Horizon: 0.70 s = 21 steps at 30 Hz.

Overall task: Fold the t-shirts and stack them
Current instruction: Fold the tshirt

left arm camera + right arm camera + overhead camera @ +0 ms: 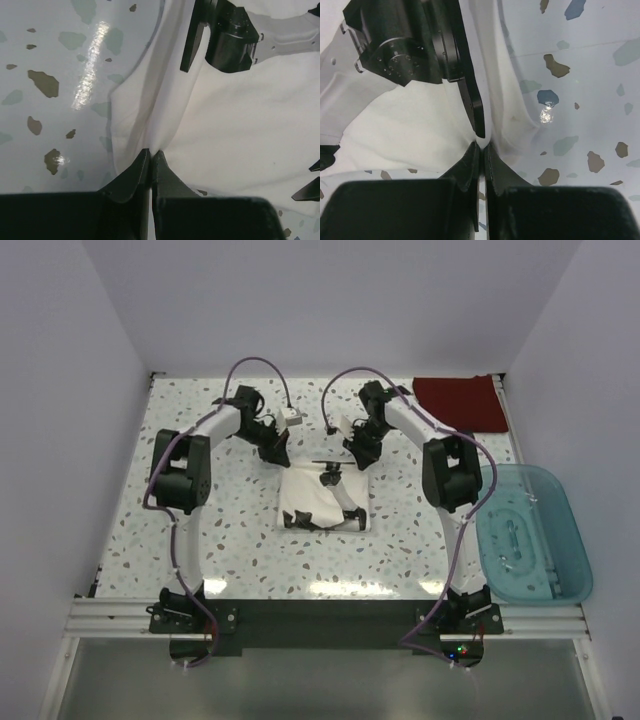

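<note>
The white t-shirt lies partly folded in the middle of the table, with a dark print showing on top. My left gripper is shut on its far left edge, and the cloth is pinched between the jaws. My right gripper is shut on its far right edge, and the cloth is pinched there too. The dark red t-shirt lies folded at the far right corner, away from both grippers.
A translucent teal plastic bin sits on the table at its right edge. White walls close in the back and sides. The speckled tabletop shows around the white shirt. The arm bases stand at the near edge.
</note>
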Motion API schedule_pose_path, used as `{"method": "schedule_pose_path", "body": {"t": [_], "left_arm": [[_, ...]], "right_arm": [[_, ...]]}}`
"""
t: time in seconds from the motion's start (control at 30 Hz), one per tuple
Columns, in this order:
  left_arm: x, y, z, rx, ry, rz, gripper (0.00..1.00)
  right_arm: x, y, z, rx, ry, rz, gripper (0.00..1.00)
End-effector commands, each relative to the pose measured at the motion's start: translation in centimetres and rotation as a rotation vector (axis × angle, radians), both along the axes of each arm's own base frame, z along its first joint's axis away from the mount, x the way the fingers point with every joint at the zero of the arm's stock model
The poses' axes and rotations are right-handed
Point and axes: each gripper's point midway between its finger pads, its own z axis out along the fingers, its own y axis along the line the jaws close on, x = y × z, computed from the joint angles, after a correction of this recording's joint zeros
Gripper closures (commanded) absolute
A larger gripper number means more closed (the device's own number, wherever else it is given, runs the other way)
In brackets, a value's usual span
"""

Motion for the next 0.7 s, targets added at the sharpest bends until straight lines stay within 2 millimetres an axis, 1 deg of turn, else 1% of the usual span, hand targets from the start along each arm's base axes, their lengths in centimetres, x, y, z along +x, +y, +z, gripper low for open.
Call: {"method": "schedule_pose_path", "body": {"t": [0.0,0.03,0.07,0.1,0.13,0.17,0.23,0.3,0.33,0.37,0.4,0.43,0.47,0.5,0.53,0.57,0.6,0.63,0.67], "left_arm": [[1.7,0.4,3.1,-0.084,-0.054,0.013,1.0],[1.6,0.5,4.3,-0.102,-0.077,0.007,1.0],[1.5,0.5,5.0,-0.114,-0.105,-0.015,1.0],[0.6,0.4,5.5,-0.13,-0.091,-0.031,1.0],[0.3,0.5,6.5,-0.135,-0.111,-0.042,1.0],[0.0,0.5,6.9,-0.137,-0.115,-0.048,1.0],[-0.3,0.6,7.4,-0.137,-0.11,-0.047,1.0],[-0.2,0.9,6.9,-0.115,-0.111,-0.043,1.0],[0.0,1.0,6.1,-0.107,-0.106,-0.038,1.0],[0.4,1.2,5.7,-0.102,-0.102,-0.028,1.0],[1.2,1.2,5.5,-0.093,-0.118,-0.016,1.0],[1.6,1.3,4.7,-0.085,-0.104,-0.004,1.0],[2.1,1.4,4.2,-0.08,-0.094,0.01,0.99],[2.5,1.5,3.8,-0.077,-0.089,0.019,0.98],[3.2,1.6,3.1,-0.072,-0.078,0.033,0.93],[3.7,1.7,2.8,-0.072,-0.069,0.055,0.91],[4.9,2.2,2.7,-0.07,-0.063,0.114,0.87],[5.5,2.7,2.1,-0.059,-0.052,0.154,0.76],[6.2,3.1,2.4,-0.058,-0.049,0.192,0.73]], "right_arm": [[-0.1,0.2,2.1,0.027,0.028,-0.051,1.0],[0.0,0.6,3.6,0.047,0.013,-0.053,1.0],[-0.1,0.8,4.4,0.063,0.016,-0.055,1.0],[-0.8,0.7,5.2,0.066,0.038,-0.057,1.0],[-0.6,0.9,6.4,0.079,0.018,-0.043,1.0],[-1.1,1.2,7.3,0.102,0.027,-0.036,1.0],[-1.4,1.4,8.3,0.11,0.027,-0.025,1.0],[-1.3,1.6,7.8,0.102,0.03,-0.017,1.0],[-1.1,1.7,7.6,0.097,0.026,-0.014,1.0],[-0.9,1.7,6.9,0.087,0.034,-0.015,0.99],[-0.9,1.5,5.4,0.062,0.064,-0.016,0.99],[-0.4,1.5,5.1,0.057,0.064,-0.021,0.96],[-0.3,1.4,4.6,0.045,0.071,-0.025,0.94],[0.4,1.4,3.7,0.032,0.059,-0.032,0.9],[1.1,1.2,3.6,0.011,0.04,-0.064,0.83],[1.8,1.0,3.5,0.0,0.012,-0.091,0.78],[4.2,1.4,3.9,0.021,-0.08,-0.13,0.7],[5.2,0.5,4.5,-0.01,-0.127,-0.22,0.6],[6.3,0.4,5.3,0.0,-0.178,-0.262,0.58]]}}
